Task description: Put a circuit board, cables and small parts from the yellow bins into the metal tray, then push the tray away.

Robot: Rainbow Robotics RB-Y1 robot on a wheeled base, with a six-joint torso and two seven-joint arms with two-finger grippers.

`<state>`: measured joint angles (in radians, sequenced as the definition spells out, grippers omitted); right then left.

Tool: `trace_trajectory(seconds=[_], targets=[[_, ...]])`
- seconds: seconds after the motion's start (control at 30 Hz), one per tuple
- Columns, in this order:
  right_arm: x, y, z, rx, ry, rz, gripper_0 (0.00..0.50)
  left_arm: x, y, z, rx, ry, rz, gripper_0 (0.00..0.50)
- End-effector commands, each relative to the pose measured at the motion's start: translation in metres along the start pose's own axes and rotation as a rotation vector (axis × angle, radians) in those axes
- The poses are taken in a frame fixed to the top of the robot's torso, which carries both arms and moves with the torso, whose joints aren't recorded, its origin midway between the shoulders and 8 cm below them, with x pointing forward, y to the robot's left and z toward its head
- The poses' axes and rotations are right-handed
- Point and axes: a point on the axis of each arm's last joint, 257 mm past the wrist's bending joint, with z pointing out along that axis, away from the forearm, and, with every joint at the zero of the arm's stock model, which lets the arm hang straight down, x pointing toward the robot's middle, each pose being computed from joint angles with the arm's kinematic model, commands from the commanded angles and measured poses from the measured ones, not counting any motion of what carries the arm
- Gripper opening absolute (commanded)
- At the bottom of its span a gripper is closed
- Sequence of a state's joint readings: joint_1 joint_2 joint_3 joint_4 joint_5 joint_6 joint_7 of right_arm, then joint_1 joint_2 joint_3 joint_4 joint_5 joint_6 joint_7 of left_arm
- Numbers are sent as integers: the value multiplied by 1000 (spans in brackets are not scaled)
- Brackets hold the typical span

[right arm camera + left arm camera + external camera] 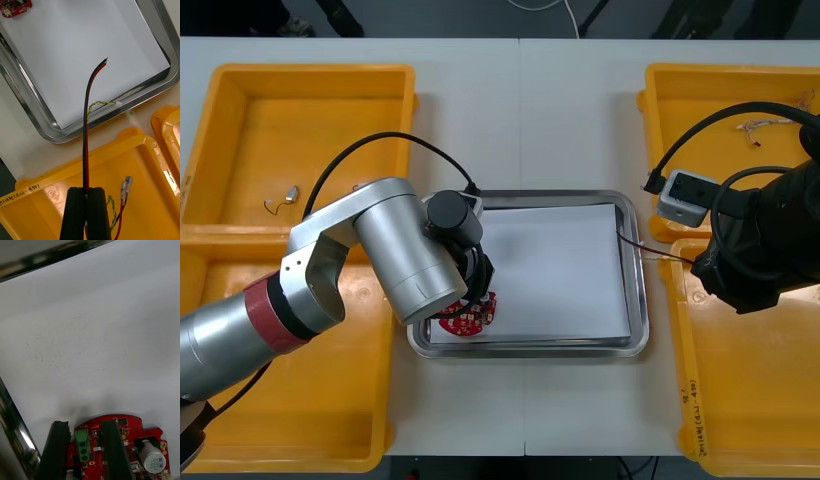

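My left gripper (86, 450) is opening around a round red circuit board (120, 446), its fingers on either side of the board's green terminal block. The board (460, 322) rests low over the white inside of the metal tray (641, 290), at the tray's near left corner. My right gripper (86, 198) is shut on a black and red cable (87, 112) with a twisted yellow strand. It hovers over the near right yellow bin (150, 168). The cable's free end reaches over the tray rim (26, 101) onto the white sheet. The same board (15, 7) lies at the tray's far corner from the right gripper.
Two yellow bins stand on each side of the table. The far left bin (310, 100) holds a small metal part (282, 198). The far right bin (710, 100) holds thin wires (765, 122). More cable ends (123, 191) lie in the near right bin beside my right fingers.
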<state>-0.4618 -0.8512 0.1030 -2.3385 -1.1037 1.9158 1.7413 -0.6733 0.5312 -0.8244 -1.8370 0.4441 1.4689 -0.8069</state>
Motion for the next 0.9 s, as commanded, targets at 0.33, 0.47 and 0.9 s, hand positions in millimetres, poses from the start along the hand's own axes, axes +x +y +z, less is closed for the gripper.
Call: trace_trajectory(seconds=[0.33, 0.47, 0.9], targets=[[-18, 8, -5, -4, -40, -22, 0, -25, -29, -31, 69, -47, -129, 500], [-26, 13, -5, -15, -58, -29, 0, -27, -30, -40, 78, -45, -133, 500], [-50, 37, 20, -1, -6, -188, 0, -53, -22, -67, 72, -61, -132, 500]])
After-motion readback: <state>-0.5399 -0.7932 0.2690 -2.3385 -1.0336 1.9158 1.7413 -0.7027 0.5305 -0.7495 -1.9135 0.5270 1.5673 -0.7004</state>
